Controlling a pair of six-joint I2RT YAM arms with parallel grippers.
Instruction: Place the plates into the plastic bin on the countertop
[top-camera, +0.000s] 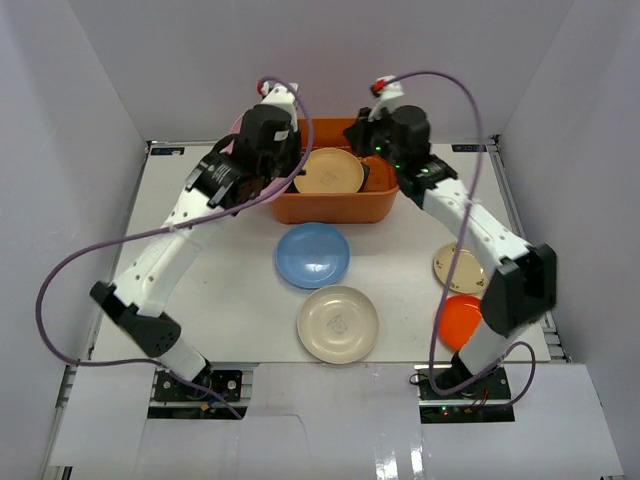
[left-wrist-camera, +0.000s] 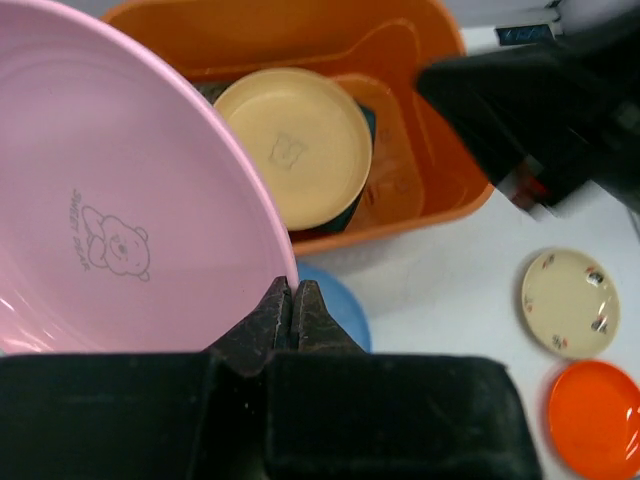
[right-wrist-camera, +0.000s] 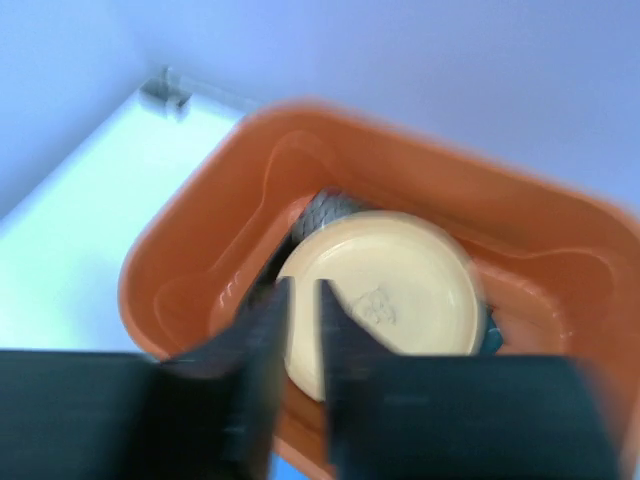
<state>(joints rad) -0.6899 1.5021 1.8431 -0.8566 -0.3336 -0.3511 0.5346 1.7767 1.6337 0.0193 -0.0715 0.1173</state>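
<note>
**Pink plate at the bin, ready to go down**

Top view: my left arm is raised at the left end of the orange plastic bin (top-camera: 335, 208), and my right arm is over its right end. A tan plate (top-camera: 330, 172) lies inside. On the tabletop (top-camera: 220, 290) wait a light blue plate (top-camera: 313, 254), a cream plate (top-camera: 338, 323), a small beige plate (top-camera: 458, 267) and an orange plate (top-camera: 462, 320).

Left wrist view: my left jaws are pinched on the rim of the pink plate (left-wrist-camera: 120, 200), which is tilted just beside the bin's near wall. A dark teal plate (left-wrist-camera: 350, 208) peeks out under the tan one. I judge I should carry the pink plate past the rim, level it, lower it onto the stack and only then let go. I also need to mind my right arm close by.

Right wrist view: the picture is blurred. My right jaws stand slightly apart above the bin with nothing between them.
</note>
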